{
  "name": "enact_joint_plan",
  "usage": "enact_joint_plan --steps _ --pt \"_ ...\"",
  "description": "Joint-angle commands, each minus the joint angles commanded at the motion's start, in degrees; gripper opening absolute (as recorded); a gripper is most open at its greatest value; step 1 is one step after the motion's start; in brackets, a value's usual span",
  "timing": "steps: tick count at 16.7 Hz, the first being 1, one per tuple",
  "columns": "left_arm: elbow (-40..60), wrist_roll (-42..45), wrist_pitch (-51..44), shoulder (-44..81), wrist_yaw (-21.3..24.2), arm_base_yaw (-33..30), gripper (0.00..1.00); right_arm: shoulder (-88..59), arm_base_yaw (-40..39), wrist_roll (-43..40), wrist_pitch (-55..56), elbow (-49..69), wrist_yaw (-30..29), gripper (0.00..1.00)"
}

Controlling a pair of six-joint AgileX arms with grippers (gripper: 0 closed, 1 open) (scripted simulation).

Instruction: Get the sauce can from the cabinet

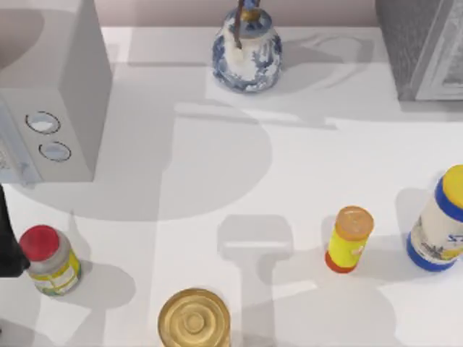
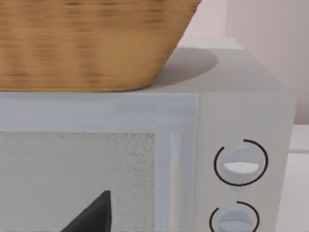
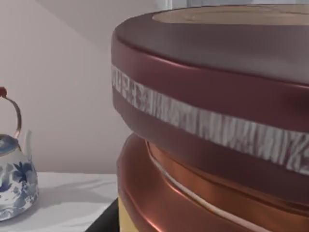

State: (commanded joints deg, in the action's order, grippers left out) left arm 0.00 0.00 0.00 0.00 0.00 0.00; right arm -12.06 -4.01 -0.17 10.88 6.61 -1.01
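The sauce can [image 3: 212, 121] sits very close to the right wrist camera, showing a dark red side, a pale band and a coppery rim. A dark part of my right gripper [image 3: 104, 220] appears right beside the can's lower edge. The cabinet [image 1: 409, 50], dark grey and speckled with a pale panelled front, stands at the table's back right corner. My left arm [image 1: 7, 242] rests at the left edge next to a red-capped jar [image 1: 49, 260]. My left gripper [image 2: 91, 215] faces the front of the pale grey box.
A pale grey box with two dials [image 1: 58, 108] fills the back left, with a wicker basket [image 2: 87, 43] on top. A blue-and-white teapot [image 1: 246, 47] stands at back centre. Near the front are a gold tin [image 1: 194, 318], an orange-capped yellow bottle [image 1: 349, 238] and a blue-and-yellow bottle [image 1: 438, 220].
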Motion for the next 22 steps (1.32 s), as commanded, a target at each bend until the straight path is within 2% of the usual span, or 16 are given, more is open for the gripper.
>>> enact_joint_plan --steps 6,14,22 --pt "0.0 0.0 0.0 0.0 0.0 0.0 1.00 -29.1 -8.4 -0.4 23.6 12.1 -2.0 0.00" --pt "0.0 0.0 0.0 0.0 0.0 0.0 1.00 -71.7 -23.3 -0.3 53.8 27.4 -2.6 0.00" --pt "0.0 0.0 0.0 0.0 0.0 0.0 1.00 -102.0 -34.9 0.6 68.5 33.2 -1.3 0.00"
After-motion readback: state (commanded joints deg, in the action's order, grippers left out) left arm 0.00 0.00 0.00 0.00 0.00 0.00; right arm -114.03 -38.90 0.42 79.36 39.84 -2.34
